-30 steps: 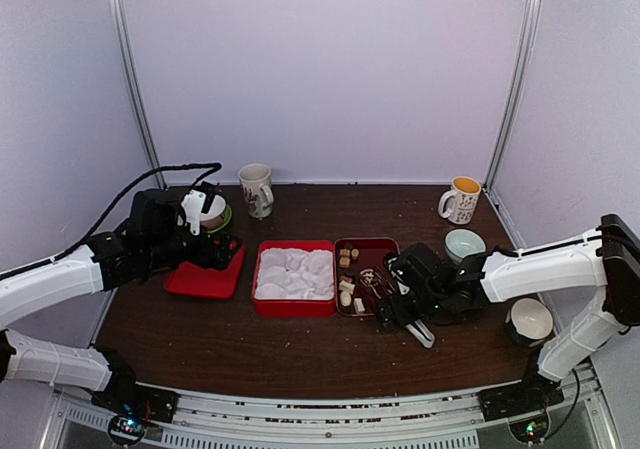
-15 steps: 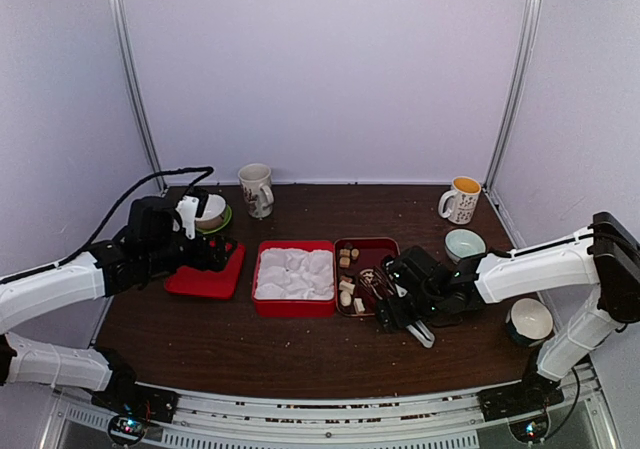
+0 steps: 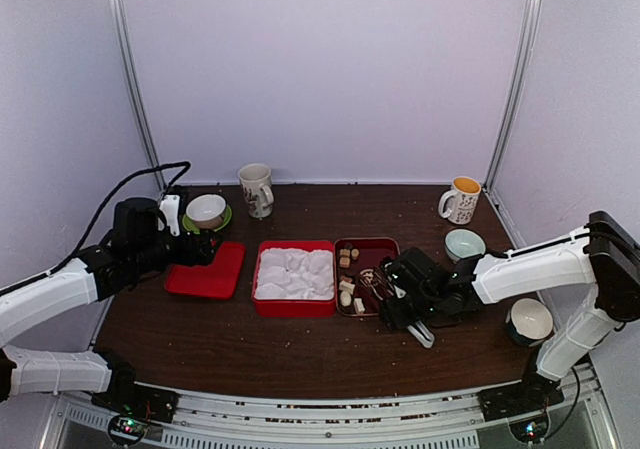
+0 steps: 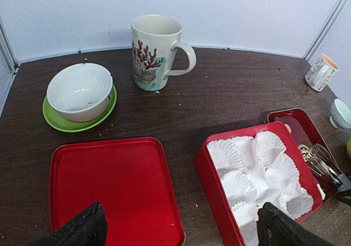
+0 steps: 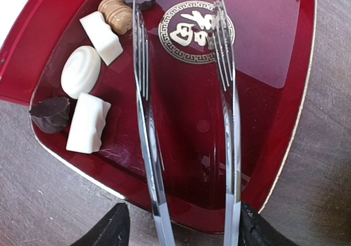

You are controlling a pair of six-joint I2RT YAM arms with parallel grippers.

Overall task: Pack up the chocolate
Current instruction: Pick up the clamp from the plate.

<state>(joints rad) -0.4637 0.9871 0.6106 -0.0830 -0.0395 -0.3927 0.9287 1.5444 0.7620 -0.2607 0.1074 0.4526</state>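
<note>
The metal tongs (image 5: 186,120) are clasped between the half-closed fingers of the right gripper (image 5: 178,224), prongs apart over the dark-red lacquered tray (image 5: 263,65) beside the small brown, white and dark chocolate pieces (image 5: 82,70), presumably to pick one, while the left gripper (image 4: 175,229) hangs fully open and empty.

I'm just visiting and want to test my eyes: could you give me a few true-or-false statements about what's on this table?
1. The tongs reach over the dark red tray. True.
2. The chocolate sits in the white paper cups. False: it lies in the tray; the cups shown hold none.
3. The white bowl rests on a green saucer. True.
4. The coral-pattern mug lies tipped over. False: it stands upright.
</note>
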